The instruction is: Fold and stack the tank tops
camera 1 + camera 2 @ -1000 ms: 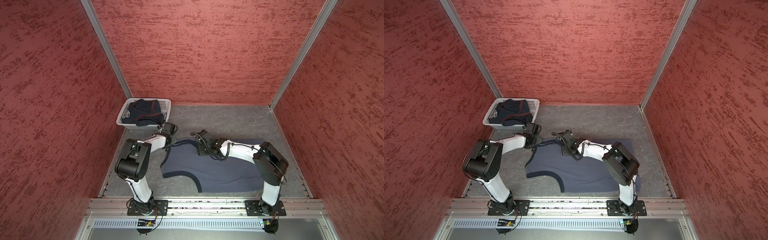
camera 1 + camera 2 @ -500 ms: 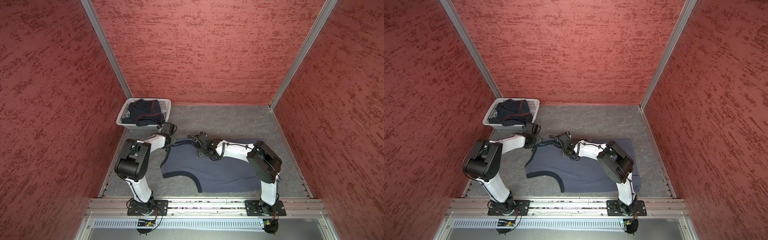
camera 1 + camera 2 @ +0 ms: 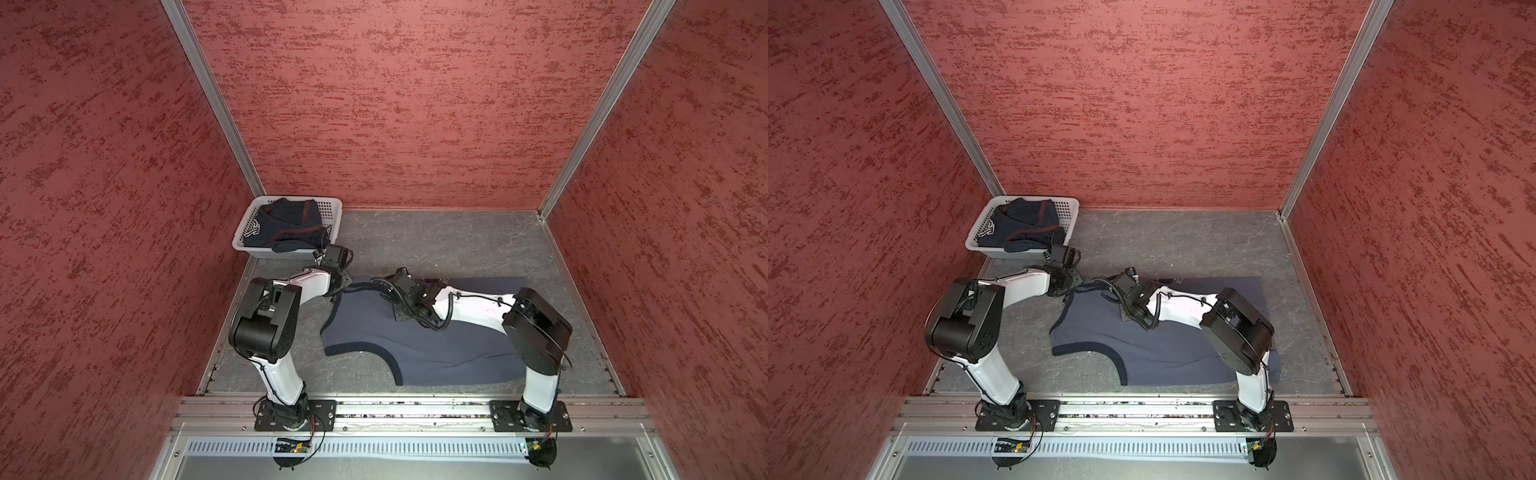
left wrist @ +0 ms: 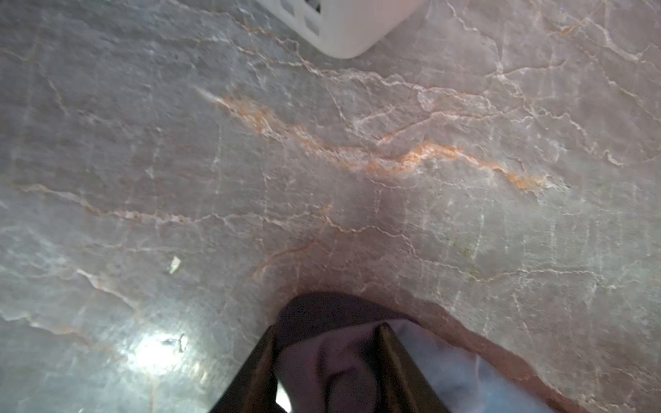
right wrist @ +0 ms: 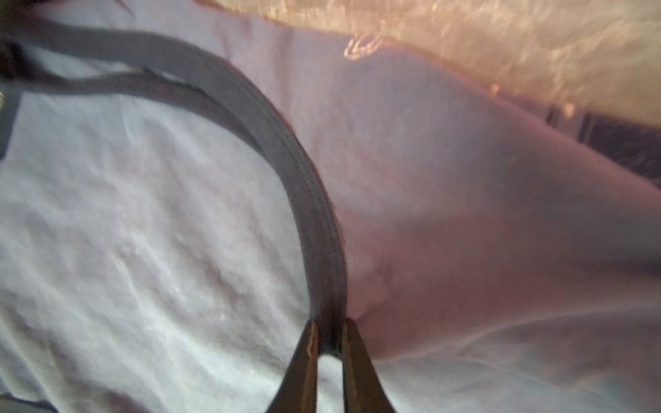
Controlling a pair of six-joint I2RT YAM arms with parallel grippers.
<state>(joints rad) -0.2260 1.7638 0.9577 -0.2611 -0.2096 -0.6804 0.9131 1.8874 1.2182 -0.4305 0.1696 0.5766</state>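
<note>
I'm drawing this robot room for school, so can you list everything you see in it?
slate-blue tank top: one, slate-blue with navy trim, spread on the table.
navy tank top: one, dark navy with maroon trim, bunched in the basket.
basket: one, white, table's far left corner.
table: one, grey stone-look, under everything.
walls: three, red, around the table.
left gripper: one, black, partly open around the slate-blue tank top near the basket.
right gripper: one, black, shut on its navy trim.

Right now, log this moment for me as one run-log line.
left tool: partly open around slate-blue tank top corner | right tool: shut on its navy trim | navy tank top: heaped in white basket
</note>
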